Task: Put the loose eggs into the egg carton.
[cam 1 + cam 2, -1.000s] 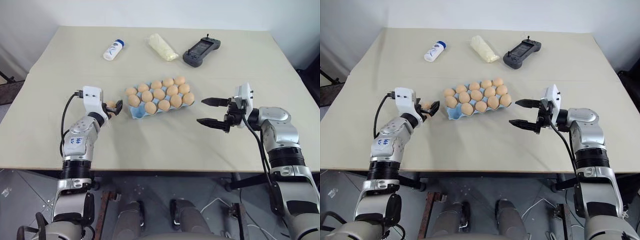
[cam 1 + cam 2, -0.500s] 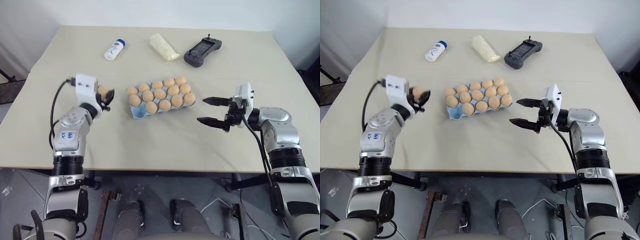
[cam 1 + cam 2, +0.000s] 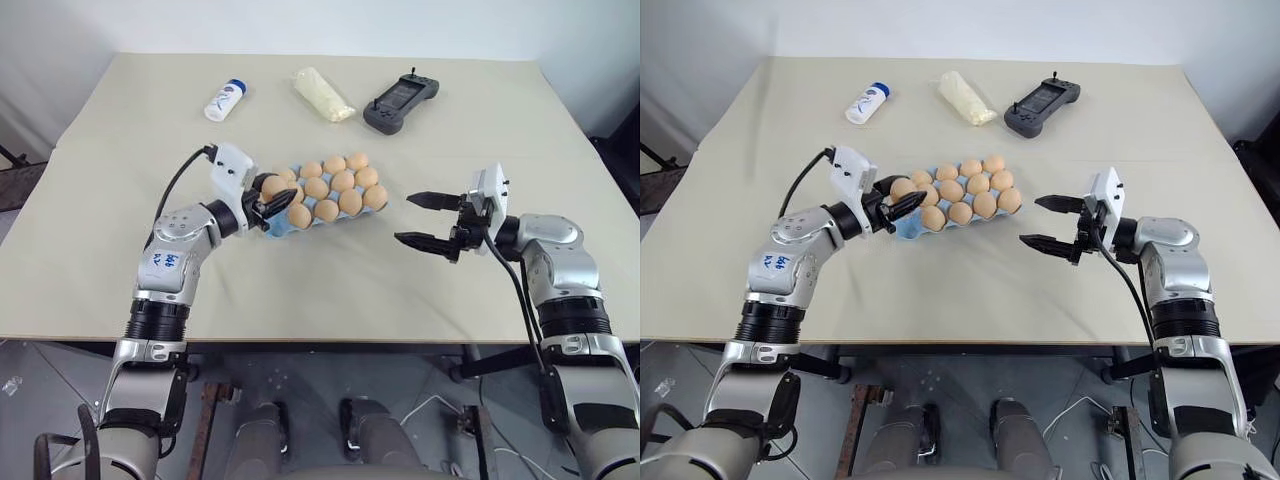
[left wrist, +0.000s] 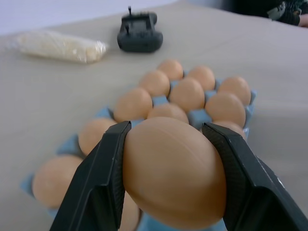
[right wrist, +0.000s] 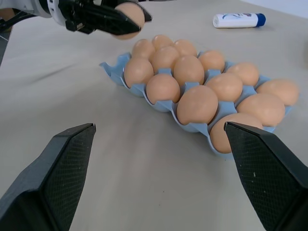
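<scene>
Left end effector [image 3: 279, 202] is gripping one egg [image 4: 174, 172] over the left end of the egg carton [image 3: 283, 226], which is sitting mid-surface and nearly full. Right end effector [image 3: 426, 220] is hanging wide open, empty, right of the carton.

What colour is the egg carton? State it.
Light blue. The egg carton shows best in the right wrist view, its moulded rim visible around the eggs.
</scene>
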Available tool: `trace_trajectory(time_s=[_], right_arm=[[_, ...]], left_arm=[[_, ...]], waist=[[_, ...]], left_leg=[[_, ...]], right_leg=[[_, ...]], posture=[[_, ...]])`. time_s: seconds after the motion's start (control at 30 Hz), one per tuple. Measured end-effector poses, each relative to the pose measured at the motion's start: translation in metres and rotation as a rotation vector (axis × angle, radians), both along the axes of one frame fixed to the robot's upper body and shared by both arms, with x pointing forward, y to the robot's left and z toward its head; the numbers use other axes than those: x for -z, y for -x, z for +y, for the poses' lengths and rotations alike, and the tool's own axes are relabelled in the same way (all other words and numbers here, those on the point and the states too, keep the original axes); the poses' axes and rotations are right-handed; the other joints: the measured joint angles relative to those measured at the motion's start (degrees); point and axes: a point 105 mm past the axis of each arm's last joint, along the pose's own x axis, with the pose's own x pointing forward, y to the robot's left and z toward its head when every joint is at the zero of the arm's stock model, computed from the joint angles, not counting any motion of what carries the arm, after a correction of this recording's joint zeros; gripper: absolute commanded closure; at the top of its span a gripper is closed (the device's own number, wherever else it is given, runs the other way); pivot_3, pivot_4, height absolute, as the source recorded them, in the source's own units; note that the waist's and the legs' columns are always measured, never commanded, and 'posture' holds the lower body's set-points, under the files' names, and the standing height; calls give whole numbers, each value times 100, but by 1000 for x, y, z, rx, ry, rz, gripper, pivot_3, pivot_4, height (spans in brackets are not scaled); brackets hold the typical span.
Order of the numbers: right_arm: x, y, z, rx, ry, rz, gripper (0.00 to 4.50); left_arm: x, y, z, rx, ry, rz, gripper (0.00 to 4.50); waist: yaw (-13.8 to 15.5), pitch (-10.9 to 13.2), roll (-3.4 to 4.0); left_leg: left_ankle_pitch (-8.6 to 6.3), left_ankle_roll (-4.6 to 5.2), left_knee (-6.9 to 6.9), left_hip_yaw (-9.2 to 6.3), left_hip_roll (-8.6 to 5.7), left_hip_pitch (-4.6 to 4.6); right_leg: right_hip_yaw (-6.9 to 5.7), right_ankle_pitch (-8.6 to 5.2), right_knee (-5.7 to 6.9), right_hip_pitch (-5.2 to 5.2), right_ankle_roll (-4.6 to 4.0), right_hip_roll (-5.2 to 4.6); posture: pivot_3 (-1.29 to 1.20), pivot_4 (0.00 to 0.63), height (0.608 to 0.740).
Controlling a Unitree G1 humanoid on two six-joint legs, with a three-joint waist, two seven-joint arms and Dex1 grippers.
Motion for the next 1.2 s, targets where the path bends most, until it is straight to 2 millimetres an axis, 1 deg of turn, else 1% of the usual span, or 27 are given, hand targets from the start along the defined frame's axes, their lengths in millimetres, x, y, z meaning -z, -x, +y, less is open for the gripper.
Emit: trace_trajectory(time_s=[0.1, 0.17, 0.23, 0.27, 0.4, 0.43, 0.57, 0.7, 0.8, 0.83, 0.9, 0.93, 1.0, 1.1, 1.2], right_arm=[[4, 2, -2, 8, 0, 7, 0], [4, 2, -2, 12, -2, 3, 0], [3, 3, -2, 16, -2, -3, 0], [2, 3, -2, 16, -2, -7, 0], [1, 2, -3, 23, -4, -8, 0], [1, 2, -3, 23, -4, -9, 0], [1, 2, -3, 23, -4, -8, 0], [1, 2, -2, 20, -4, -8, 0], [0, 2, -2, 14, -2, -12, 0], [-2, 2, -2, 11, -1, -15, 0], [-4, 0, -3, 13, 0, -22, 0], [-5, -1, -4, 15, 0, -25, 0], [-6, -3, -4, 17, 3, -27, 0], [-8, -5, -2, 7, 1, -31, 0], [-8, -6, 0, -10, 2, -27, 0]], left_arm=[[10, 0, 0, -4, -21, 40, 2394], [12, 0, 0, -9, -22, 53, 2394], [12, 0, 0, -8, -22, 54, 1718], [12, 0, 0, -5, -18, 54, 1463], [12, 2, -6, 27, 2, 51, 153], [11, 2, -6, 29, 6, 47, 23], [9, 3, -4, 36, 32, 48, 23], [-3, 4, 12, 11, 106, 43, 23], [-23, 7, 35, -13, 148, -11, 23], [-29, 10, 48, -27, 153, -31, 23], [-35, 17, 72, -61, 158, -49, 23], [-34, 20, 81, -76, 154, -44, 23], [-26, 27, 96, -86, 141, -16, 23], [-5, 42, 105, -39, 114, 42, 23], [11, 52, 110, -9, 97, 79, 23]], waist=[[4, 0, 0], [2, 0, 0], [1, 0, 0], [1, 0, 0], [7, 0, 0], [5, 0, 0], [-1, 0, 0], [-5, 0, 0], [-19, 0, 0], [-37, 0, 0], [-64, 0, 1], [-66, 0, 1], [-69, 0, 1], [-88, 0, 1], [-96, 0, 1]], left_leg=[[-3, 5, 2, 1, -1, -2], [-3, 6, 1, 0, 0, -2], [-3, 5, 1, 0, 0, -1], [-3, 5, 1, 0, 0, -1], [-3, 5, 3, 0, 0, -2], [-3, 6, 3, 0, -1, -1], [-3, 5, 1, 0, 0, -1], [-3, 6, 2, 0, 1, -1], [-3, 5, 1, 0, 1, 0], [-3, 4, 1, 1, 1, 0], [-4, 4, -1, 1, 2, 2], [-4, 3, -2, 0, 2, 1], [-5, 3, -2, 0, 2, 1], [-17, -15, -4, 0, 0, 1], [-21, -21, -7, -7, 0, -1]], right_leg=[[2, 0, -1, 0, 0, -2], [1, 0, -1, 0, 0, -2], [0, 0, -1, 0, 0, -2], [0, 0, 0, 0, 0, -2], [1, 0, -1, 0, 0, -3], [1, 0, -1, 0, 0, -3], [0, 0, -1, 0, 0, -2], [0, 0, 0, 0, 0, -2], [0, 0, 1, 0, 0, -2], [0, 0, 1, 0, 0, -2], [0, 0, 0, 0, 0, -2], [-1, 0, -1, 0, 0, -2], [-1, 0, -3, 0, 0, -5], [-1, 0, -5, 0, -1, -11], [-5, -2, -11, 0, -4, -16]], posture=[[0, 150, 740], [0, 150, 740], [0, 150, 740], [0, 150, 740], [0, 150, 740], [0, 150, 740], [0, 150, 740], [0, 150, 740], [0, 150, 740], [0, 150, 740], [0, 150, 740], [0, 150, 740], [0, 150, 740], [0, 150, 740], [0, 150, 740]])
